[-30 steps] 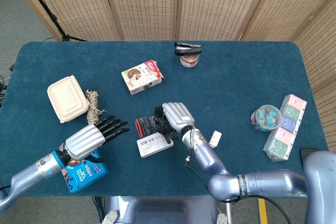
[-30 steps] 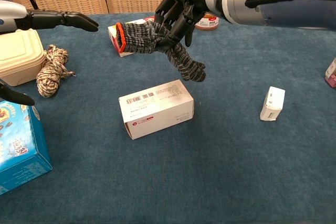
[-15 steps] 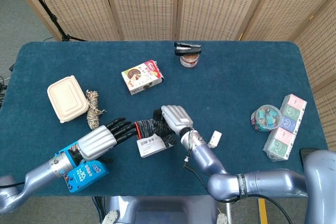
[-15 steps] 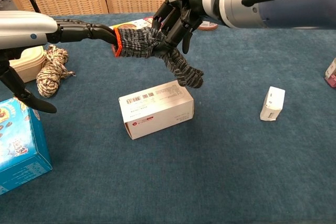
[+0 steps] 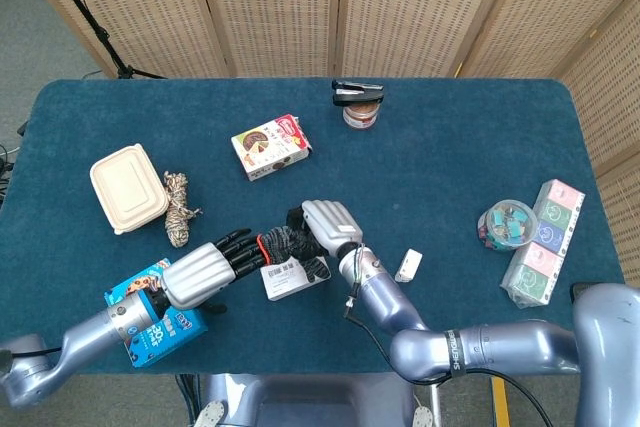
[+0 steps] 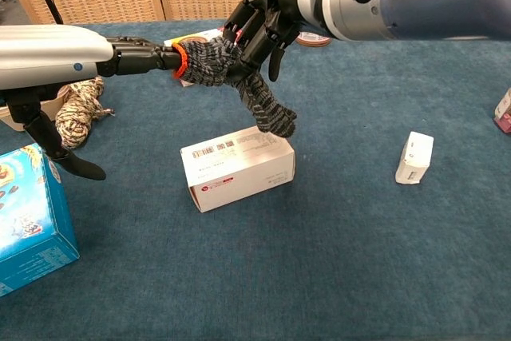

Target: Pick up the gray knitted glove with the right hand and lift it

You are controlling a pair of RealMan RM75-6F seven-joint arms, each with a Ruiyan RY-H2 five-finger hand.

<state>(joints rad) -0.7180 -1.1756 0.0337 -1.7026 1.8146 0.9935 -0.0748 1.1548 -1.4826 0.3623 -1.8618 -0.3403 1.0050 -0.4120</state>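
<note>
Your right hand (image 6: 267, 17) has its fingers (image 6: 254, 36) curled around the middle of the gray knitted glove (image 6: 235, 77), holding it off the tabletop (image 6: 359, 229), upper centre of the chest view. The glove's long axis runs from its orange cuff at the left down-right to the dangling knit tips, which hang just above the white barcode box (image 6: 238, 165); whether they touch it you cannot tell. Your left hand (image 6: 132, 55) reaches in from the left with its fingers extended, their tips at the cuff; whether they touch it is unclear, and nothing shows them gripping it. The right hand is the one carrying the glove, so the lift looks essentially made.

Around it on the blue tabletop: a twine bundle (image 6: 78, 108), a blue carton (image 6: 32, 221) at lower left, a small white packet (image 6: 415, 157) to the right. Wicker screens (image 5: 340, 7) close the back.
</note>
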